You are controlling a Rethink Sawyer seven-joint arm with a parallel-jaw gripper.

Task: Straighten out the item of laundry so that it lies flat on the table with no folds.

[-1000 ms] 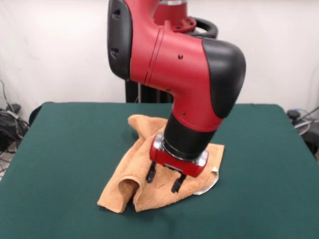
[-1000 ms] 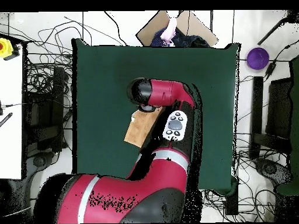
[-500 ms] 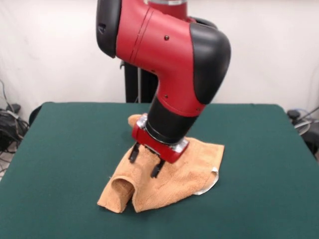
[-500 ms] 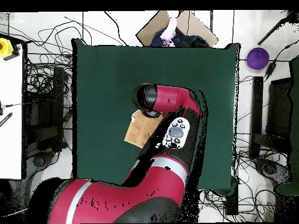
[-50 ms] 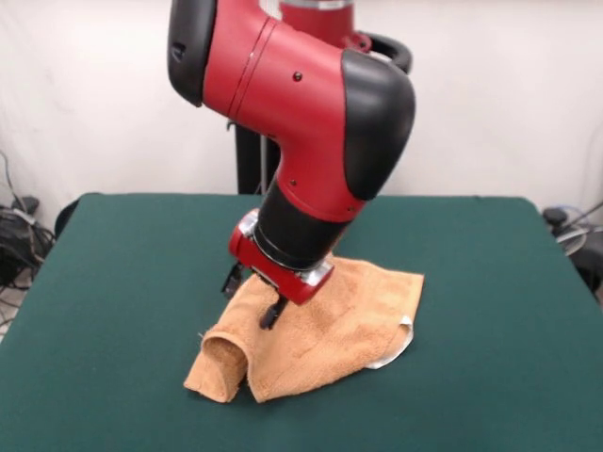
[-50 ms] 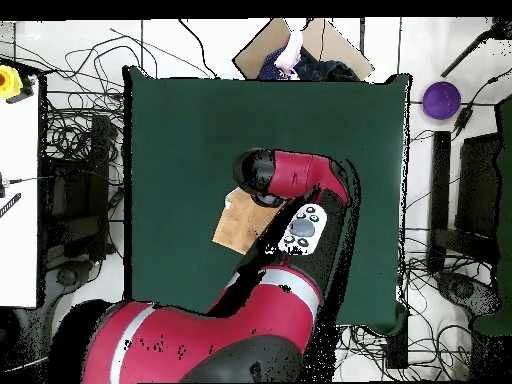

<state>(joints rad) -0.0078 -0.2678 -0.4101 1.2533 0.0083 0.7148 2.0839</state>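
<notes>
Towel [image 5: 325, 330]: orange-tan terry cloth, lying rumpled near the middle of the desk [image 5: 113, 282], a little toward the near edge in the front view. Not flat.
Fold: near left corner of the towel curled over into a raised, tube-like roll [image 5: 224, 356], open end facing the near edge.
Far end: bunched up and hidden behind the wrist.
Right part: smoother, reaching out to a squared corner toward the desk's right edge.
Tag [image 5: 406, 326]: small, white, on the towel's right edge; next to it a pale underside turned up. No readable print.
Gripper [image 5: 252, 297]: on a red block under the black wrist, tilted, low over the towel's left part, just above the roll.
Jaws: two dark fingers [image 5: 273, 312] spread apart, one over the cloth, the other at its left edge; nothing pinched between them. Contact with the cloth cannot be told.
Arm [image 5: 292, 104]: red and black, coming down from the top, leaning toward the desk's left side.
Overhead: arm [image 6: 290, 185] covering most of the towel [image 6: 238, 225]; only a tan patch showing beside it, well inside the desk [image 6: 180, 120] edges. Gripper hidden there.
Writing: none legible on arm, towel or desk.
</notes>
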